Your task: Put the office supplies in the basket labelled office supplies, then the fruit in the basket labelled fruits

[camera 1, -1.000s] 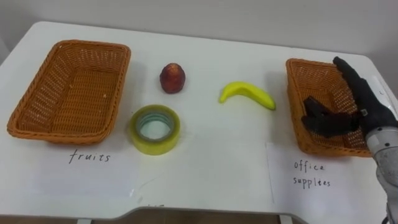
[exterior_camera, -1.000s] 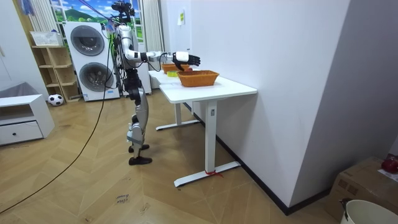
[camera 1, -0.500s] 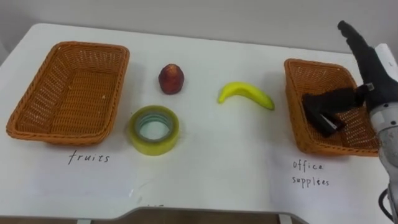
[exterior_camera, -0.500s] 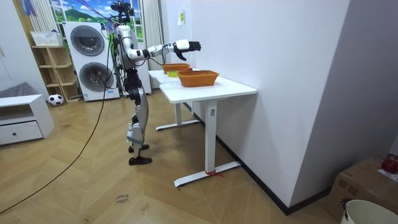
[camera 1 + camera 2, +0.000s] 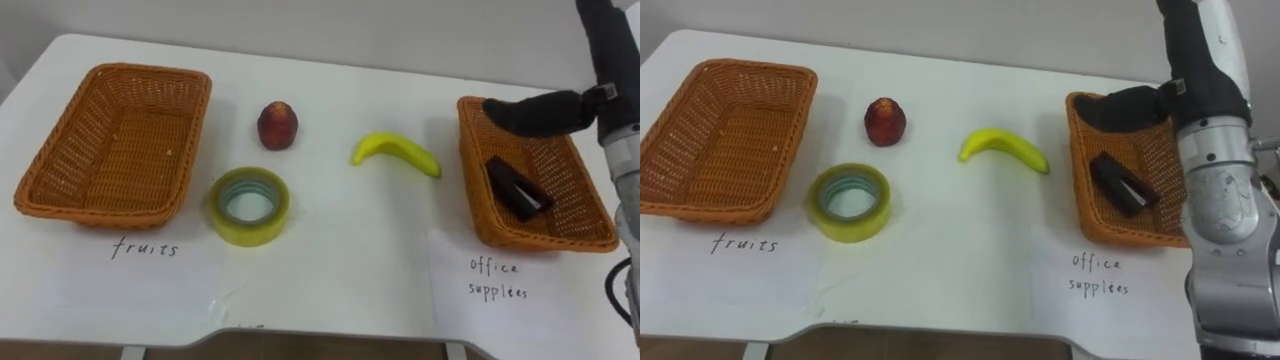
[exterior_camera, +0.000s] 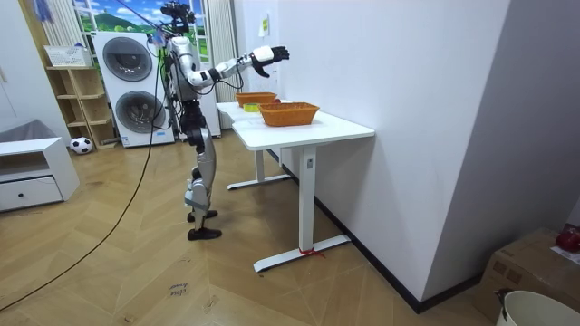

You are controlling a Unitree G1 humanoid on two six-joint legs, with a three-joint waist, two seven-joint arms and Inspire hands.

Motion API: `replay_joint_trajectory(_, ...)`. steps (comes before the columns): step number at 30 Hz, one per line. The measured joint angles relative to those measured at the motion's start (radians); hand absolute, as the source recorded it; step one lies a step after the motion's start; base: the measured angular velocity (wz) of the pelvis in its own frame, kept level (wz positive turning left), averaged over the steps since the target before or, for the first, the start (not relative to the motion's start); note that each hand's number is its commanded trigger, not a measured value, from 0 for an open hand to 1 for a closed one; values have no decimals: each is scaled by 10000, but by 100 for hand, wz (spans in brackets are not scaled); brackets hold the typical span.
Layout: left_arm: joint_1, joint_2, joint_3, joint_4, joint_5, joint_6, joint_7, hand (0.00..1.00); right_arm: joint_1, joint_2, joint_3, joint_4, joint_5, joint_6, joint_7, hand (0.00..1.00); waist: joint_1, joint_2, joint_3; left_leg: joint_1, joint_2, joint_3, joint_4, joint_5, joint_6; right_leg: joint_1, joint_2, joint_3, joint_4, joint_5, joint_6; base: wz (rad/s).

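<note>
My right hand (image 5: 603, 72) hangs open in the air above the right wicker basket (image 5: 478, 215), thumb out to the left, holding nothing. A black stapler (image 5: 518, 187) lies inside that basket. On the white table between the baskets lie a red apple (image 5: 277, 125), a yellow banana (image 5: 397, 152) and a yellow tape roll (image 5: 249, 206). The left wicker basket (image 5: 110, 140) holds nothing. In the room view I stand at the table's end with my right hand (image 6: 269, 54) raised high over the baskets.
A handwritten paper label lies in front of each basket. The table's near edge (image 5: 320, 335) runs just below the labels. Washing machines (image 6: 127, 86) and a shelf stand behind me, with a wall along the table's far side.
My right hand has risen out of the right basket and now hangs in the air above it. The black stapler it was on stays lying in the basket.
</note>
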Motion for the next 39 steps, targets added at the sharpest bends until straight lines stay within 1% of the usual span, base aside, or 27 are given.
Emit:
replay_joint_trajectory(3,-46,-5,-15,0,3,-1,7,0,-1,0,137,0,99,0,159,0,77,9,-4,-4,1,6,-7,0,0,-12,1,-1,-5,0,0,0)
replay_joint_trajectory(5,-99,-46,-12,-1,4,-1,24,0,-24,5,241,0,220,1,194,0,197,21,-12,-7,-3,-10,-13,0,0,3,-2,-17,-7,0,0,3)
replay_joint_trajectory(10,-145,-36,12,-10,114,22,57,0,-309,11,654,-1,336,45,246,0,409,8,-24,-10,-6,-23,-4,0,0,22,-19,-91,-13,0,0,2)
replay_joint_trajectory(12,-146,-34,12,-12,110,53,53,0,-447,14,889,0,593,110,259,0,472,-12,-38,16,-4,-21,24,0,0,23,-22,-109,-13,0,0,0)
replay_joint_trajectory(14,-177,-41,-1,-19,118,104,16,0,-514,27,1132,2,1026,171,270,0,654,-39,-56,16,0,-35,47,0,0,28,-25,-113,-19,0,0,0)
replay_joint_trajectory(16,-181,-38,-21,-23,108,116,32,0,-548,27,1371,24,1413,245,259,0,707,-64,-72,18,-1,-76,59,0,0,48,-25,-126,-18,0,0,3)
replay_joint_trajectory(18,-186,-39,-85,-22,82,274,51,0,-563,42,1683,63,1653,334,259,0,764,-63,-66,3,-2,-159,85,1,0,103,-39,-227,-17,0,0,11)
replay_joint_trajectory(20,-184,-43,-209,-17,8,383,55,0,-576,140,1816,67,1644,520,261,0,871,-34,-46,22,7,-171,91,0,0,177,-41,-257,-13,-1,1,7)
replay_joint_trajectory(21,-185,-43,-216,-17,-30,436,54,0,-578,156,1849,65,1660,576,262,0,937,12,-14,22,19,-219,91,0,1,183,-43,-278,-13,-1,1,10)
replay_joint_trajectory(23,-171,-38,-277,-18,-23,535,96,0,-647,244,2064,71,1693,779,333,0,987,21,-8,-3,-4,-348,74,1,2,206,-44,-350,-7,-1,1,11)
replay_joint_trajectory(24,-149,-38,-324,-17,-18,563,152,0,-764,380,2199,117,1744,862,448,0,989,45,6,-14,-7,-348,68,0,2,211,-33,-347,-9,-1,1,3)
replay_joint_trajectory(27,-139,-42,-441,1,-54,666,284,0,-857,781,2471,133,2091,880,549,0,1091,80,25,-33,-13,-371,70,3,-2,203,-9,-365,-13,-1,0,0)
replay_joint_trajectory(28,-141,-38,-494,7,-92,680,322,0,-856,805,2557,139,2126,879,555,0,1098,91,30,-35,-11,-375,71,3,-3,205,-6,-371,-16,-1,0,0)
replay_joint_trajectory(32,-21,-37,-620,5,-98,682,401,0,-857,942,3016,244,2355,878,603,0,1368,134,53,-68,-11,-357,93,4,-4,164,-7,-485,-27,0,0,0)
replay_joint_trajectory(37,177,-26,-783,5,-97,686,424,0,-887,1124,3348,241,2449,871,609,0,1491,210,0,-209,-11,-353,96,6,-5,35,-20,-579,-37,0,0,2)
replay_joint_trajectory(39,207,-21,-797,133,-12,685,425,0,-894,1202,3451,250,2434,869,611,0,1573,235,6,-315,-17,-373,115,8,-5,-54,-28,-561,-49,0,0,2)
